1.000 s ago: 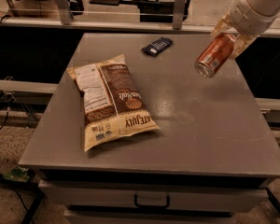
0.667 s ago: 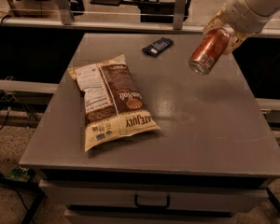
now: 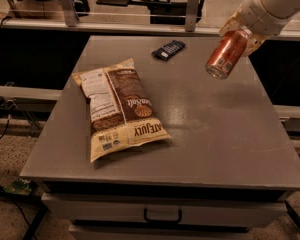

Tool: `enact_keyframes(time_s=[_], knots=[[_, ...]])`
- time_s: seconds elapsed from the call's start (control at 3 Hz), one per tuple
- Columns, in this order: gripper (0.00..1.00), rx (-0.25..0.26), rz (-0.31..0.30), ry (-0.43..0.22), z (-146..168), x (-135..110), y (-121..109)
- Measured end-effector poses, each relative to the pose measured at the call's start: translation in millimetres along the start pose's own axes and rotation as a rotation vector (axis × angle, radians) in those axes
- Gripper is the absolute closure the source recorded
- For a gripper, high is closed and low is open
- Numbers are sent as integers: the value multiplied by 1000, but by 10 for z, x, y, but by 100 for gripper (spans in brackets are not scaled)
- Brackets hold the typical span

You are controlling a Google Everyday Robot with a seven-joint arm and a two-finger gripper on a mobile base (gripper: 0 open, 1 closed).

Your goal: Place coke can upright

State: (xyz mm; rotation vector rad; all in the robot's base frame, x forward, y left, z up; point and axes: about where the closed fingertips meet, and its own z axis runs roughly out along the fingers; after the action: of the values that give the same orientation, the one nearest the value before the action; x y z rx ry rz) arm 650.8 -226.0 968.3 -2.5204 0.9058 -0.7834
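Coke can (image 3: 226,54) hangs tilted in the air over the bench (image 3: 215,139), near its far right corner, one silver end pointing down and left. End effector (image 3: 241,33) is clamped on the can's upper part. Likely light, stiff but thin-walled, slick metal that dents if over-squeezed; grip across the round body. Chip bag (image 3: 121,109) and dark packet (image 3: 168,49) lie well apart from it.

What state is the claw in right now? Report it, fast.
Claw: shut on the coke can, holding it tilted in the air above the far right part of the table.
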Motion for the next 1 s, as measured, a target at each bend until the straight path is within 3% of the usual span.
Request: enact_keyframes(time_s=[0.33,0.67,1.0], knots=[[100,28,-114,92,49,123,-3],[100,117,-266,210,169,317,-131],[100,188,-351,269,225,401,-241]])
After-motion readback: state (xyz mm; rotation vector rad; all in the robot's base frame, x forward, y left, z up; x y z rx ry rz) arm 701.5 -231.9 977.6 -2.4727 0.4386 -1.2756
